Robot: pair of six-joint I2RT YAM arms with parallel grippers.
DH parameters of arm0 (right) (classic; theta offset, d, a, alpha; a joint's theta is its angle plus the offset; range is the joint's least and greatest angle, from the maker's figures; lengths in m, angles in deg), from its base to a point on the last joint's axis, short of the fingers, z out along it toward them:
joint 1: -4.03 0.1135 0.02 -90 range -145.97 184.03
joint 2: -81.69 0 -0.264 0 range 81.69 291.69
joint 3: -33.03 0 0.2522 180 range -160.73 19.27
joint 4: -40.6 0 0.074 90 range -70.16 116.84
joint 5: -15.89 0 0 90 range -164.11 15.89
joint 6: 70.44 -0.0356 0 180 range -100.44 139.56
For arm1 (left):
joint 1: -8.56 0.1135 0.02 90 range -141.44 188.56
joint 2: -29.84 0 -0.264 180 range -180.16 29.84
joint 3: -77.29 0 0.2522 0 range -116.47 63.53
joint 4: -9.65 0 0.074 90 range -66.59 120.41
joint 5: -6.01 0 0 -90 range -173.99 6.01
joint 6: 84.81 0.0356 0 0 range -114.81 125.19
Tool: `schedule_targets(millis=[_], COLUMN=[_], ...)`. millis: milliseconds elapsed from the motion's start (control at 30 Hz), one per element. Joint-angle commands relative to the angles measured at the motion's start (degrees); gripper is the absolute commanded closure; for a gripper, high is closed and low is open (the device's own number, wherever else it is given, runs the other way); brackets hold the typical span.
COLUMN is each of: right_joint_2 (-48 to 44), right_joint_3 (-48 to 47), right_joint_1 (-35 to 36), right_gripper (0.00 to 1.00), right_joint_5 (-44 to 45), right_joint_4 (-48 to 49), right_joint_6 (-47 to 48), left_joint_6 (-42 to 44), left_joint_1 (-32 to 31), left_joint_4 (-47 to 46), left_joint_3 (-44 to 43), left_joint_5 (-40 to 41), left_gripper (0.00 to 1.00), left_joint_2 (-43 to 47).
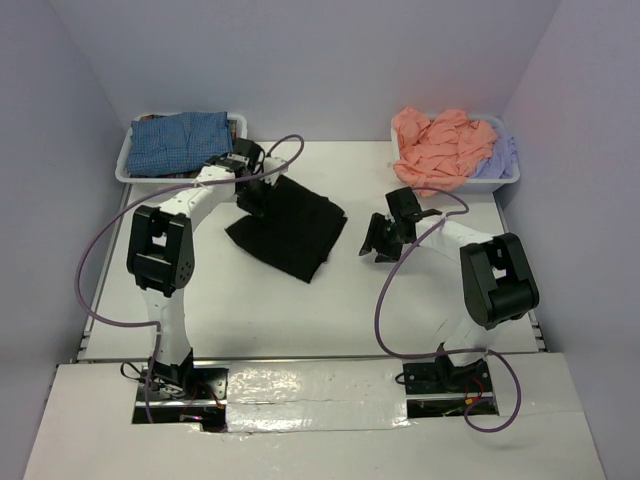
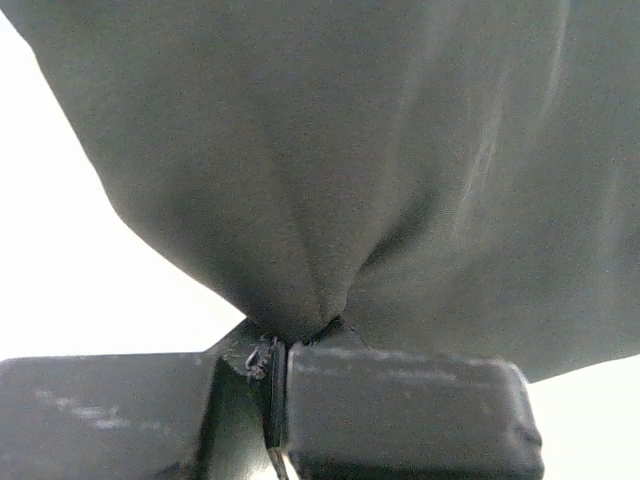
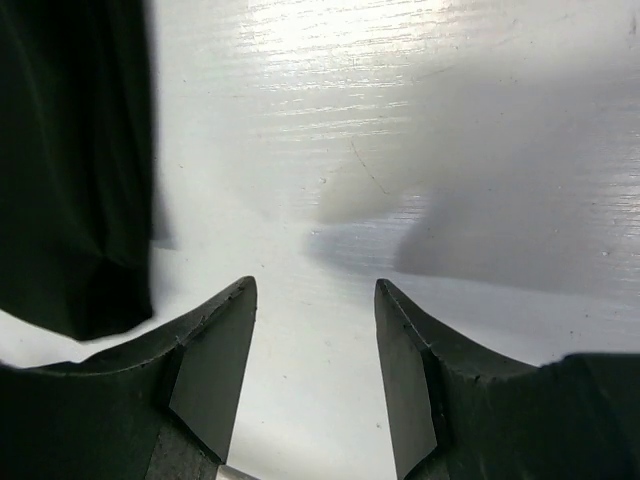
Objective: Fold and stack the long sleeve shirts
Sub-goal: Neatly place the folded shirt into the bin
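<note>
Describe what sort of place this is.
Probably a lab test cell, not a home: bare white walls enclose the table, two arms are bolted at its edge, shirts sit in plastic bins.

Left wrist view: large plain black cloth shirt [image 2: 400, 170] cut off by top + R edges. Right wrist view: same, cut at top/left. Right-back of black one, pale lavender cloth shirt [image 1: 503, 160] mostly under salmon-pink cloth shirt [image 1: 440, 148].

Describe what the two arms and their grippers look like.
Left arm and right arm: white links, boxy black joint housings. A purple cable loops beside each. Left gripper and right gripper: black, two blunt wedge fingers, lightly scuffed.
</note>
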Motion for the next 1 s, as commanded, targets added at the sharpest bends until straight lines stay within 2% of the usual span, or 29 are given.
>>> schedule_targets(millis=[0,167,533,733,967], right_joint_2=[-2.19,-2.19,-2.10,-2.54,-2.80], right_joint_3=[-2.37,-1.66,-0.96,-0.78,-0.43], right_joint_1=[-0.36,-0.28,-0.36,-0.36,-0.36], right_gripper=[0.42,0.42,0.42,0.42,0.42], right_joint_5=[1.48,1.40,2.72,3.24,3.42], right_joint_4=[-1.77,-1.33,-2.30,-2.65,-2.91], right_joint_6=[1.42,1.33,2.03,2.30,2.47], left_joint_6=[5.89,7.38,10.28,10.11,10.81], left_joint_1=[-0.42,-0.60,-1.57,-1.65,-2.35], left_joint_4=[4.96,5.76,9.70,9.45,7.52], left_joint_3=[-6.64,-12.10,-26.15,-24.85,-28.88], left_joint_5=[8.66,15.34,21.86,19.57,23.87], left_gripper=[1.00,1.00,1.00,1.00,1.00], left_joint_2=[0.04,-1.89,-7.60,-7.70,-8.22])
